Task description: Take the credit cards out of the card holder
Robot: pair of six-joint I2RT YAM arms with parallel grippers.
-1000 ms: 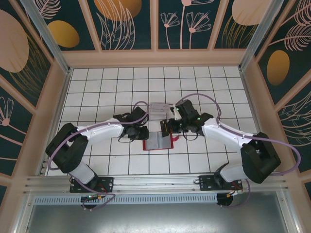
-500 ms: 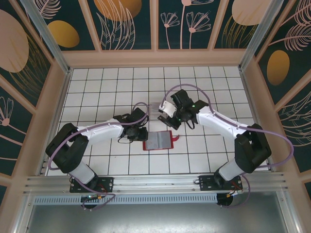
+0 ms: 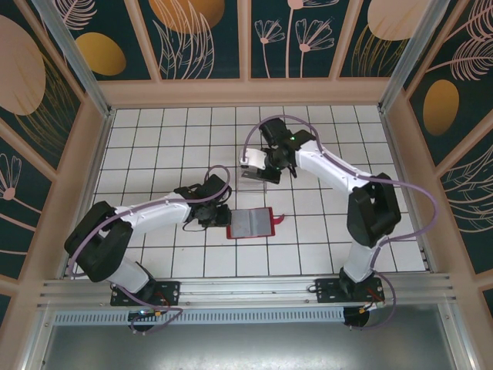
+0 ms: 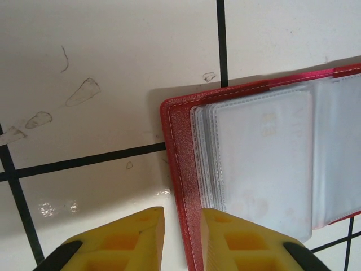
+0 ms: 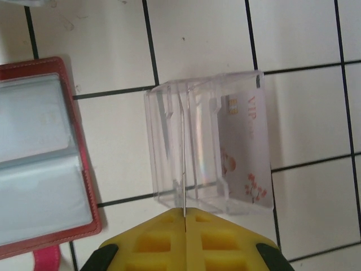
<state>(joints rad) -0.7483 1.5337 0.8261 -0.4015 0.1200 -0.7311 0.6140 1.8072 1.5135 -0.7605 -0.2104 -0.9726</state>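
The right claw (image 5: 184,210) is closed on a thin card (image 5: 183,164), seen edge-on, which runs straight ahead of its tips across the clear tray (image 5: 155,141). Ahead and right of that claw, a pale card (image 5: 245,152) with red print lies in the tray. The card holder (image 3: 250,223) lies open on the tiled worktop (image 3: 154,139), to the same claw's left. The left claw (image 4: 181,213) has its jaws narrowly apart astride the holder's red edge; I cannot tell whether they pinch it. Ahead and right of it, a grey card (image 4: 262,164) sits in a clear pocket.
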